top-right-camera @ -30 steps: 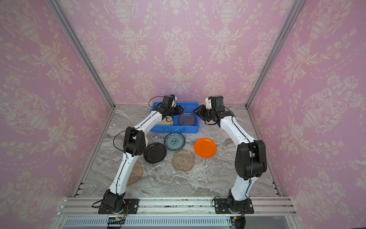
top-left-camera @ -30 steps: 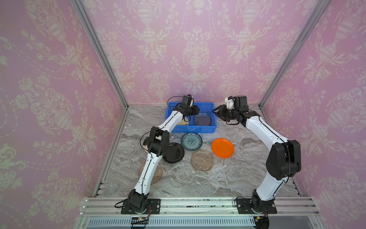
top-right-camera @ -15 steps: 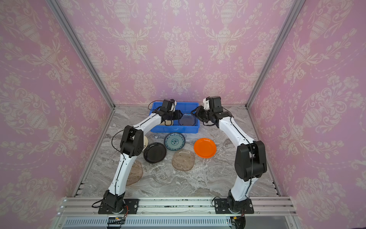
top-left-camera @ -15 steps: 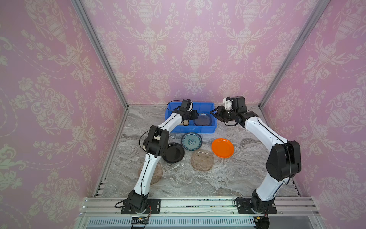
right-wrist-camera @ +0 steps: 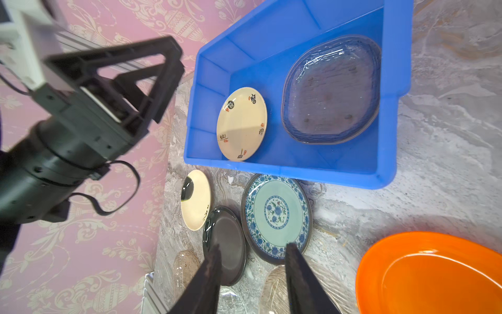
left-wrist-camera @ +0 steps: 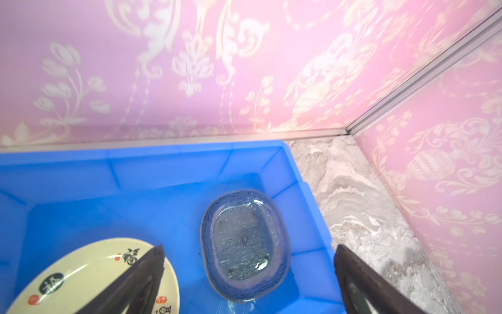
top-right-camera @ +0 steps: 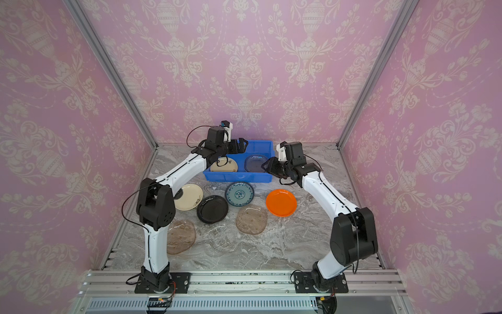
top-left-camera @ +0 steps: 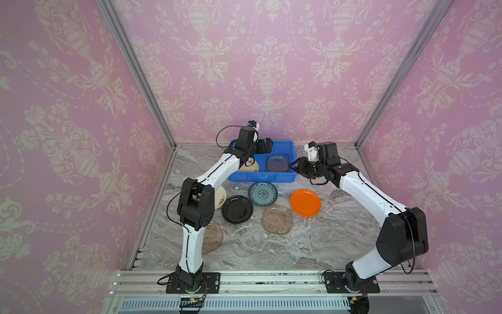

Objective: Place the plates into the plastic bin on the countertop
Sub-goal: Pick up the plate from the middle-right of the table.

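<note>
My left gripper (top-left-camera: 267, 145) hovers over the bright blue rectangular plastic bin (top-left-camera: 262, 177), jaws spread wide with nothing between them. Under it, inside the bin, lies a round cream plate with dark characters (top-right-camera: 224, 164). Just to this gripper's right, also flat in the bin, lies a clear rounded-square plate (top-left-camera: 277, 163).

On the grey marble-veined tabletop (top-left-camera: 312, 244), nearer the robot's base than this gripper, loose plates lie from left to right:
- a brownish translucent plate (top-right-camera: 180, 236)
- a second cream plate with a dark motif (top-right-camera: 188, 197)
- a glossy black round plate (top-left-camera: 237, 209)
- a teal-patterned round plate (top-left-camera: 263, 193), almost touching the bin's front wall
- another brownish translucent rounded-square plate (top-left-camera: 277, 220)
- an orange round plate (top-left-camera: 305, 202)

My right gripper (top-left-camera: 300, 166) sits just outside the bin's right end, jaws partly apart and empty. The orange plate lies near it, toward the base.
</note>
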You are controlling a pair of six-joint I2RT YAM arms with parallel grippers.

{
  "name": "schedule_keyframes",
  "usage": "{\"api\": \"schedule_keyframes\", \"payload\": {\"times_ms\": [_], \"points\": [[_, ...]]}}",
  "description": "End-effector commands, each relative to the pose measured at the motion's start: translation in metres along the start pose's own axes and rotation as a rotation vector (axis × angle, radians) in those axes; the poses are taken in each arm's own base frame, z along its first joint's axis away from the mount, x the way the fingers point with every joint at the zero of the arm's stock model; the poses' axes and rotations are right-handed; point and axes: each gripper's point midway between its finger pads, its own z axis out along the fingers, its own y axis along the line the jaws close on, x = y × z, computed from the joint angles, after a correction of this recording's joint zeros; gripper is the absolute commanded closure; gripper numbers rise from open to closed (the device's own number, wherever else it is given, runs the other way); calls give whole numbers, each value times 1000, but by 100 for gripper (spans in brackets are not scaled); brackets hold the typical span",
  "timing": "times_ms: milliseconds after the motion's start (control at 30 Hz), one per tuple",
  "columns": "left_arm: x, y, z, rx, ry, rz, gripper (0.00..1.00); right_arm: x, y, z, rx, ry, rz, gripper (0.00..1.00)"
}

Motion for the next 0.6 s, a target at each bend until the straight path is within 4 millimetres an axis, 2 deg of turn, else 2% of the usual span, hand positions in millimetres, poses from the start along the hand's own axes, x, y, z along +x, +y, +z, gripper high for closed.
{"api": "schedule_keyframes", "payload": {"times_ms": [0,67,167,300,500,567], "points": [[-11,-16,-20,36,-20,23,1,17,-10,-12,52,19,-77,58],[-6,-23,-31,85,-18,-43,1,33,-7,-12,-4,59,-120,57],[22,-36,-45,190,50,-170,1,63,-9,-12,-73,109,-114,54],[65,-52,-82,304,138,-212,1,85,-35,-25,20,131,-83,54],[128,-27,-131,202,244,-208,1,99,-90,-45,165,92,46,54],[145,-23,-141,193,278,-206,1,104,-106,-52,205,76,82,54]]}}
